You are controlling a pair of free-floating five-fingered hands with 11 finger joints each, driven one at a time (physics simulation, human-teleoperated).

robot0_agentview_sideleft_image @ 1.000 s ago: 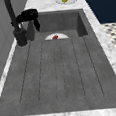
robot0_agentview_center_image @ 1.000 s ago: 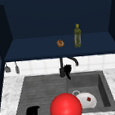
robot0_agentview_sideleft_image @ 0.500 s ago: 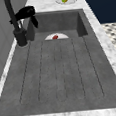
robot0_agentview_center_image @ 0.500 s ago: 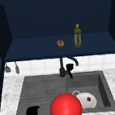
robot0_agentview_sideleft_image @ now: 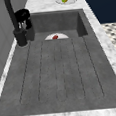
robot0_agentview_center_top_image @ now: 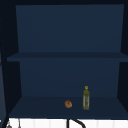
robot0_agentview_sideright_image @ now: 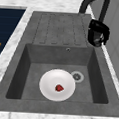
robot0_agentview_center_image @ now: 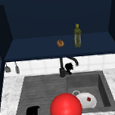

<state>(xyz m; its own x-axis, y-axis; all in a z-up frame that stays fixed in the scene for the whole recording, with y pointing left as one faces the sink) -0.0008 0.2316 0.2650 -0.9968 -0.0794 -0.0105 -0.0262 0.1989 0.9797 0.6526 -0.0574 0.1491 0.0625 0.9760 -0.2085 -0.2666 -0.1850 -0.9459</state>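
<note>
Front view shows the left hand [robot0_agentview_center_image: 33,113] low at the sink's near edge, fingers unclear, beside a big red ball [robot0_agentview_center_image: 65,108]. Behind it lies a white plate [robot0_agentview_center_image: 86,100]. Farther back, the right hand [robot0_agentview_center_image: 68,67] curls around the black faucet [robot0_agentview_center_image: 62,68].

Items in and above the sink [robot0_agentview_center_image: 102,86]
A white plate [robot0_agentview_sideright_image: 50,80] bearing a small red piece [robot0_agentview_sideright_image: 59,88] lies in the sink, beside the drain [robot0_agentview_sideright_image: 76,76]. A green bottle [robot0_agentview_center_image: 77,36] and an orange object [robot0_agentview_center_image: 60,43] stand on the shelf [robot0_agentview_center_image: 30,49] above the sink.
</note>
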